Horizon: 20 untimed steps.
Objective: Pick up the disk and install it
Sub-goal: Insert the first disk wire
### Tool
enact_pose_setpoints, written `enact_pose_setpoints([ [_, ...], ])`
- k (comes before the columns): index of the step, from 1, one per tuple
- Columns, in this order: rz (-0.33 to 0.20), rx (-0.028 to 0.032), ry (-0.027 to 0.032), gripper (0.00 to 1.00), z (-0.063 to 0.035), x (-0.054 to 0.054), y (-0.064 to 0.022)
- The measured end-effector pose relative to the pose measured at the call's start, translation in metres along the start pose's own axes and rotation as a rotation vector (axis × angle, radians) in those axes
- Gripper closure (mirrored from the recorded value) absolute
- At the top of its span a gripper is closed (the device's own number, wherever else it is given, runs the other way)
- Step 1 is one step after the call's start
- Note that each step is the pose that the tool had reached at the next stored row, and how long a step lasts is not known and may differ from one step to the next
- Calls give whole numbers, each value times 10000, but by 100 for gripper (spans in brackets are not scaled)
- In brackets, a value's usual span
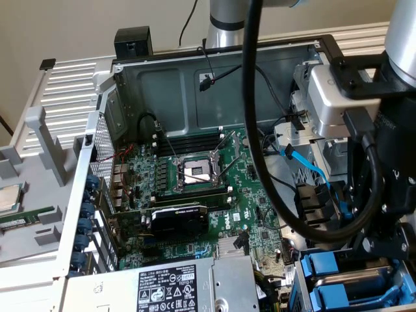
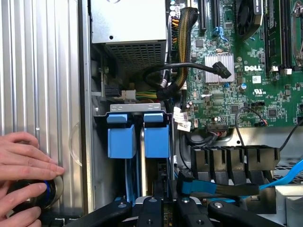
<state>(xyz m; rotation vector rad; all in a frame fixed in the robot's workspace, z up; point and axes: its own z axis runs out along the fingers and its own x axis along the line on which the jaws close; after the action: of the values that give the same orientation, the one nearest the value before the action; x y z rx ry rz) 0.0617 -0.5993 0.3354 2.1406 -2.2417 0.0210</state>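
1. The disk (image 2: pixel 156 137) is sitting in the drive cage (image 2: pixel 137 109) at a corner of the open computer case. Its bright blue carrier front is showing, and its metal body is partly showing.
2. A second blue carrier (image 2: pixel 120 140) is standing just beside it, on the side nearer the case wall.
3. The tool (image 2: pixel 163 213) is hanging close to the cage, in line with the disk. It is not gripping the carrier.
4. A blue data cable (image 2: pixel 222 189) is running past the tool, beside a row of black cable connectors (image 2: pixel 234 161).
5. The grey power-supply box (image 1: pixel 188 286) is lying next to the cage. The green motherboard (image 1: pixel 253 214) beyond it is carrying an open processor socket (image 1: pixel 197 172) and a black graphics card (image 1: pixel 179 218).
6. Outside the case wall, a person's hand (image 2: pixel 23 163) is resting on the ribbed table (image 2: pixel 38 71), its fingers curling around a round dark object with a blue ring (image 2: pixel 47 193).
7. At the exterior view's left, a small silver processor chip (image 1: pixel 8 198) and a memory stick (image 1: pixel 26 219) are lying on the table.
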Motion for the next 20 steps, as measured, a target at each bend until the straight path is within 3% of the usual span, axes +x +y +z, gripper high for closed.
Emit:
enact_pose_setpoints([
  [20, 4, 82, 6, 83, 1, 0, 11],
])
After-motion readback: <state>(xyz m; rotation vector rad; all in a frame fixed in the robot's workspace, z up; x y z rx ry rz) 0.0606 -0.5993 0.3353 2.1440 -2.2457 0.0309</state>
